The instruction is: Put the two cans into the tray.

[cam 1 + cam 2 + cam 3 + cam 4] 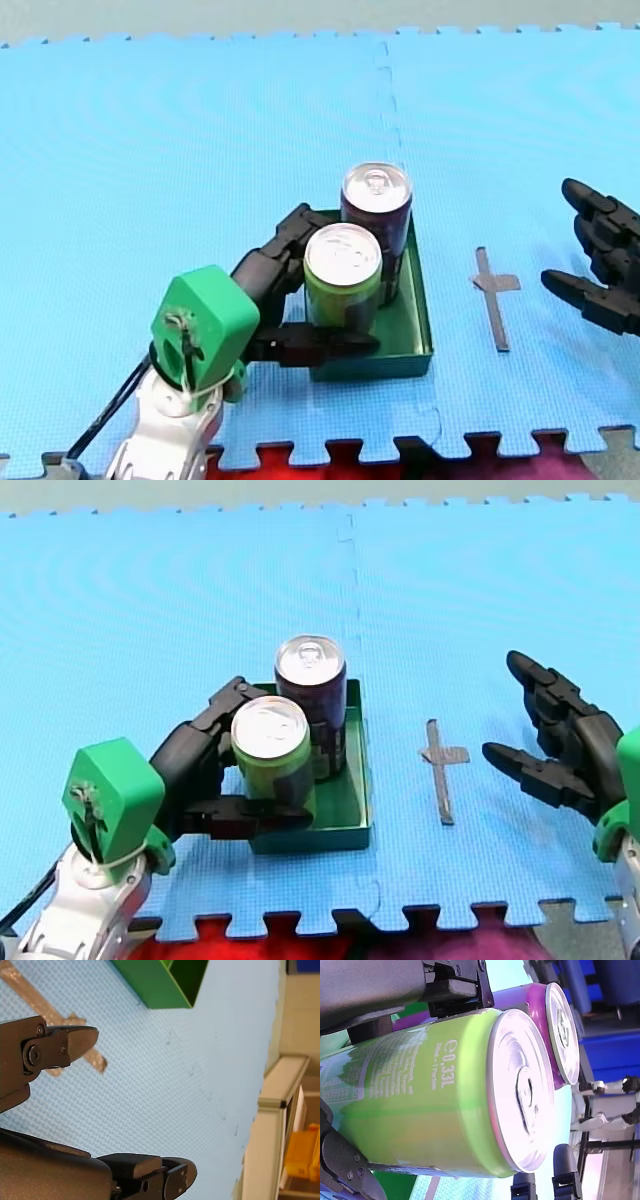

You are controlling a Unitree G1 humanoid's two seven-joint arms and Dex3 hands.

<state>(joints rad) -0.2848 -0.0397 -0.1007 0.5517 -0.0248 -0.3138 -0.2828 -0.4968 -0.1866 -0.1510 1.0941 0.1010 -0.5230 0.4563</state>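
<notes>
A green tray [424, 322] was seen lying on a blue foam mat [150, 150], close to the mat's near edge. A purple can [376, 205] was stood upright at the far end of the tray. A green can [343, 280] was held upright in the near end, just beside the purple one and in front of it; whether the two cans touched could not be told, nor whether the green can's base had met the tray floor.

The green can was grasped by the left hand [200, 772], which was reached in from the tray's left side. Two fingers were wrapped round the far side of the can and one was laid across its near side, over the tray's front wall. In the second wrist view the same grasp was shown from close by, with a finger [455, 985] pressed against the can's side.

The right hand [560, 750] was kept released, with nothing held, well to the right of the tray. A cross of grey tape [441, 770] was stuck on the mat between that hand and the tray.
</notes>
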